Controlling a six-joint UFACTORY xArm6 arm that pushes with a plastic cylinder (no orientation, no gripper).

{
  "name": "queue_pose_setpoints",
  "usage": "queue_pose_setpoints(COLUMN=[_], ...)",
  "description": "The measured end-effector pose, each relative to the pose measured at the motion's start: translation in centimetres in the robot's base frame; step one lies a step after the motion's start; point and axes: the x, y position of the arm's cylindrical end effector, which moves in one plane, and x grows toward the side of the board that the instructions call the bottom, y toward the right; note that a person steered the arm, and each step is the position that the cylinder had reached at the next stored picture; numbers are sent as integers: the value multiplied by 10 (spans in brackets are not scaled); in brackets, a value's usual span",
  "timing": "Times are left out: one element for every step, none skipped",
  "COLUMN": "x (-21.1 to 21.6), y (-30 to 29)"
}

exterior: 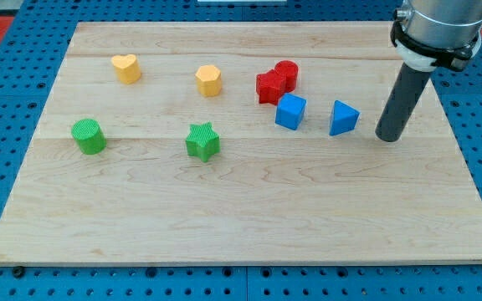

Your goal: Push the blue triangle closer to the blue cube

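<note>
The blue triangle (343, 117) lies on the wooden board at the view's right of centre. The blue cube (290, 111) sits a short gap to its left, apart from it. My tip (388, 138) rests on the board just to the right of the blue triangle, a small gap away and slightly lower in the view. The dark rod rises from it toward the view's top right.
A red star (269, 86) and a red cylinder (286, 73) touch each other just above the blue cube. A yellow hexagon (209, 80), yellow heart (126, 68), green star (202, 140) and green cylinder (88, 135) lie further left. The board's right edge (480, 180) is near my tip.
</note>
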Motion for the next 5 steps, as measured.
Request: queue_pose_setpoints(x=[-11, -18, -18, -18, -18], y=[-1, -2, -12, -19, -29])
